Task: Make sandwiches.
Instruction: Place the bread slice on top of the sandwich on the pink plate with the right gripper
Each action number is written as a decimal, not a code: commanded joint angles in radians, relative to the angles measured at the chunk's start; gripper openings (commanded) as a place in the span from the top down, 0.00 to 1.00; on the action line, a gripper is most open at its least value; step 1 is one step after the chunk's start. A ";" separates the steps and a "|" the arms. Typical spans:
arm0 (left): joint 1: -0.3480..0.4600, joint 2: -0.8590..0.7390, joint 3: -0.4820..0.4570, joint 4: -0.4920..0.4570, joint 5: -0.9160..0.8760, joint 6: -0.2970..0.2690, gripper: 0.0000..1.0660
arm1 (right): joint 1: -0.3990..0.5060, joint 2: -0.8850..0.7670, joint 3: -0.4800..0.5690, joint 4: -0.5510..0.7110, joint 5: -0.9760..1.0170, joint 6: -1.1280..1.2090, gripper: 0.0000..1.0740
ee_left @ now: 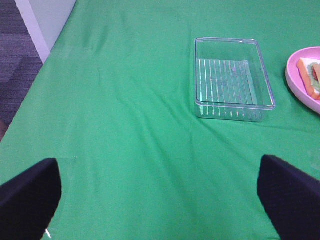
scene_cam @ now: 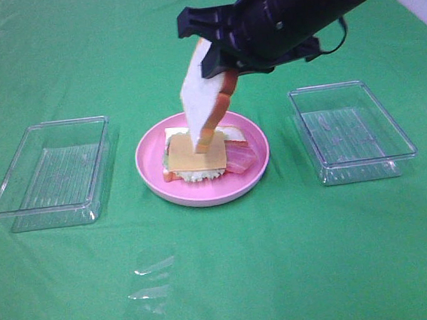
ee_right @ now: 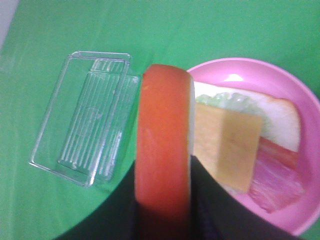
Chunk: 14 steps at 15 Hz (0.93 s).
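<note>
On the pink plate (scene_cam: 202,195) lies the sandwich stack: a bread slice at the bottom, pale lettuce (scene_cam: 196,175), reddish bacon (scene_cam: 241,157) and yellow cheese (scene_cam: 207,151) on top. My right gripper (scene_cam: 219,57) is shut on a second bread slice (scene_cam: 204,100), which hangs tilted just above the cheese. The right wrist view shows that slice's orange crust (ee_right: 162,150) edge-on between dark fingers, with the cheese (ee_right: 227,142) and bacon (ee_right: 277,180) below it. My left gripper (ee_left: 160,200) stands open over bare cloth, well away from the plate (ee_left: 302,80).
A clear plastic tray (scene_cam: 56,171) sits left of the plate and another (scene_cam: 351,131) to its right. A faint clear lid or film (scene_cam: 147,299) lies near the front. Green cloth covers the table, and its left edge (ee_left: 45,55) shows in the left wrist view.
</note>
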 commanded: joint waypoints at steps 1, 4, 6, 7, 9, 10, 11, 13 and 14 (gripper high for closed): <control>0.002 -0.019 0.002 -0.006 -0.004 0.001 0.06 | 0.022 0.060 -0.005 0.093 -0.096 -0.012 0.96; 0.002 -0.019 0.002 -0.006 -0.004 0.001 0.06 | 0.019 0.135 -0.005 0.220 -0.165 -0.012 0.96; 0.002 -0.019 0.002 -0.006 -0.004 0.001 0.06 | 0.019 0.167 -0.005 0.292 -0.192 -0.009 0.96; 0.002 -0.019 0.002 -0.006 -0.004 0.001 0.06 | 0.019 0.180 -0.005 0.316 -0.204 -0.009 0.96; 0.002 -0.019 0.002 -0.006 -0.004 0.001 0.06 | 0.019 0.207 -0.005 0.319 -0.235 -0.010 0.96; 0.002 -0.019 0.002 -0.006 -0.004 0.001 0.06 | 0.019 0.213 -0.005 0.319 -0.239 -0.010 0.96; 0.002 -0.019 0.002 -0.006 -0.004 0.001 0.06 | 0.019 0.224 -0.005 0.319 -0.240 -0.011 0.95; 0.002 -0.019 0.002 -0.006 -0.004 0.001 0.06 | 0.019 0.247 -0.005 0.304 -0.242 -0.018 0.88; 0.002 -0.019 0.002 -0.006 -0.004 0.001 0.06 | 0.019 0.249 -0.005 0.298 -0.242 -0.044 0.80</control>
